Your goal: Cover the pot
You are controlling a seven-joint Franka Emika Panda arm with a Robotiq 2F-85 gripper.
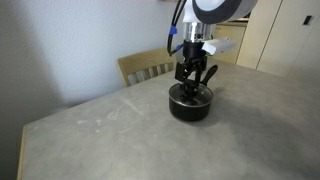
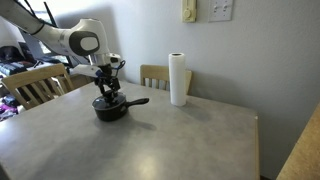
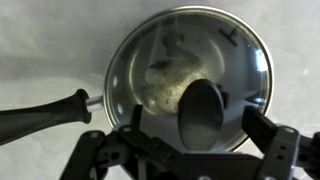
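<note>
The round glass metal-rimmed lid (image 3: 165,60) sits on the small black long-handled saucepan (image 2: 110,108); the gripper (image 3: 193,120), fingers apart, probably only needs withdrawing.

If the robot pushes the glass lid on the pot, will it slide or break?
The lid looks stiff, smooth glass, so probably slippery and breakable if dropped. Its metal rim seems seated on the pot, so a nudge likely won't slide it far.

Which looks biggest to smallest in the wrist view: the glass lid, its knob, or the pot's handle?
1. The glass lid, clearly largest.
2 and 3. The handle and the knob look similar; the knob is nearer the camera and the handle runs off the picture's edge, so I won't rank them.
</note>
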